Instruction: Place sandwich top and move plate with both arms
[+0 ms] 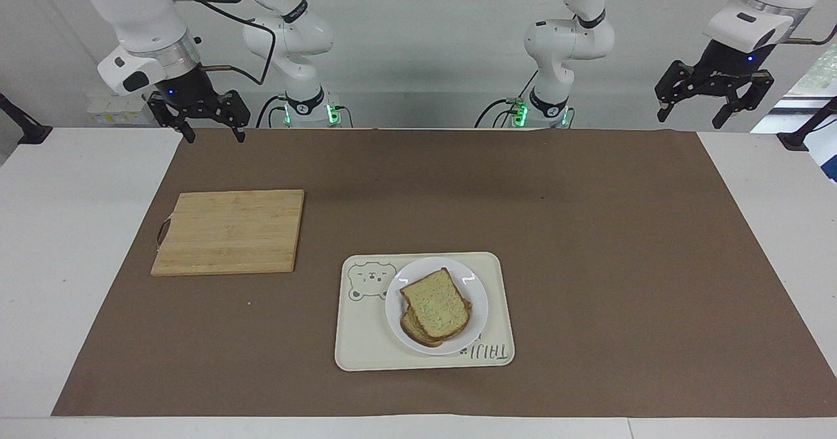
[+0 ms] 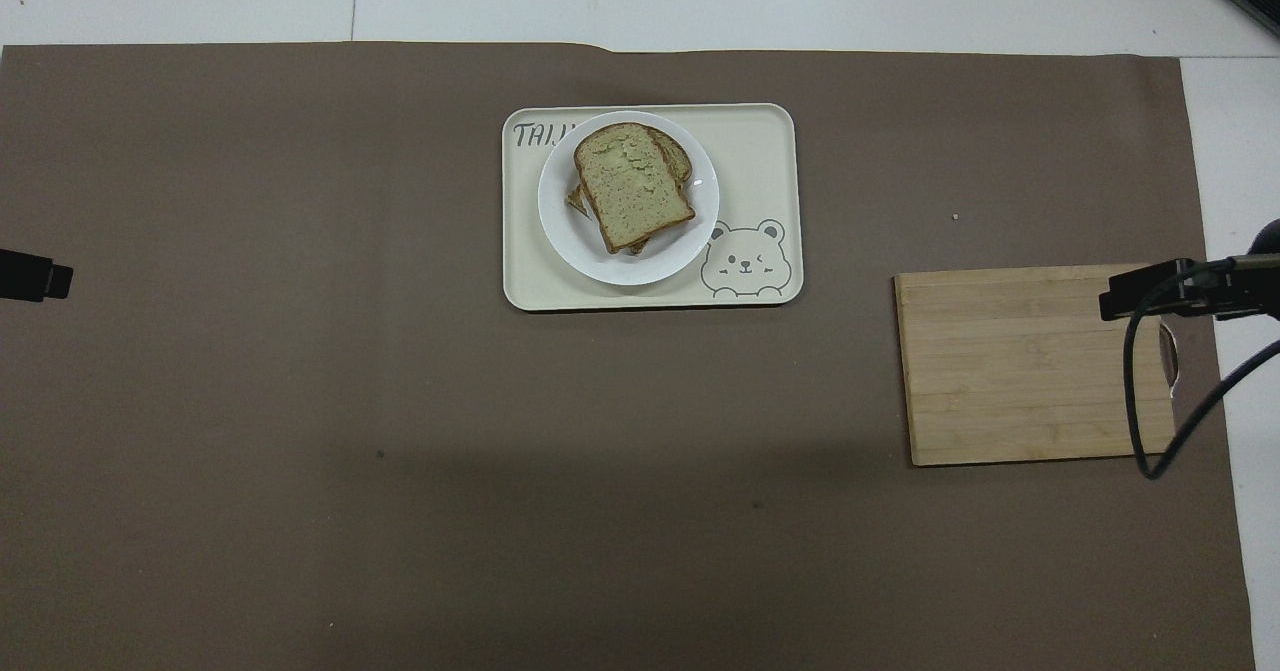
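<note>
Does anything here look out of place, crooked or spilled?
Only small things. The sandwich top lies turned on the slice beneath, whose crust shows past it. The plate sits off centre on the tray, covering part of its lettering. One crumb lies on the mat.

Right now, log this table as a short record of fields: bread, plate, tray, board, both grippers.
bread: pale speckled sandwich top lies on a lower slice, on the plate
plate: small round white plate sits on the tray
tray: cream rectangular tray with bear drawing, mid-table, farther from the robots than the board
board: bare bamboo cutting board, toward the right arm's end
left gripper: open, raised, holding nothing
right gripper: open, raised, holding nothing
</note>
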Tool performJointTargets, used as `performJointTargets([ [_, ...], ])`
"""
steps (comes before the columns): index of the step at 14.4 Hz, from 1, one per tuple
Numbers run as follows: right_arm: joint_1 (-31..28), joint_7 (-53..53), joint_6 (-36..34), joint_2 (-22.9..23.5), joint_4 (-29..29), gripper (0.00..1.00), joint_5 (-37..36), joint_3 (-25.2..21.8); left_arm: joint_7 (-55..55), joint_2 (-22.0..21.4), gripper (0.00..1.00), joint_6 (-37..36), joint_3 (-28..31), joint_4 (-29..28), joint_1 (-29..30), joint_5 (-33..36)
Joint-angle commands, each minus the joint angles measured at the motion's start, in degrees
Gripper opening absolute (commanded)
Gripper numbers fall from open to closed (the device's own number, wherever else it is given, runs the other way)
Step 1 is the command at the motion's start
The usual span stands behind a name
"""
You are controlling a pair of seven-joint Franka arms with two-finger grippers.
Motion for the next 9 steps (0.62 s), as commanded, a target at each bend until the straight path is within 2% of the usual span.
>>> performJointTargets([
  [1,-0.6,1.1,-0.4,0.1,0.4,1.00,0.0,0.5,-0.3,-0.9,1.00,-2.1,-1.2,-0.8,1.2,1.3],
  [4,-0.5,1.1,-0.4,0.1,0.4,1.00,0.0,0.5,-0.3,-0.8,1.00,-3.7,-0.8,-0.8,1.1,1.3],
  [6,-0.5,1.0,-0.4,0.1,0.4,1.00,0.0,0.5,-0.3,-0.1,1.00,-6.6,-0.5,1.5,1.2,1.2],
  [9,-0.5,1.0,-0.4,0.1,0.4,1.00,0.0,0.4,-0.4,0.0,1.00,-6.0,-0.6,1.6,1.0,0.6],
])
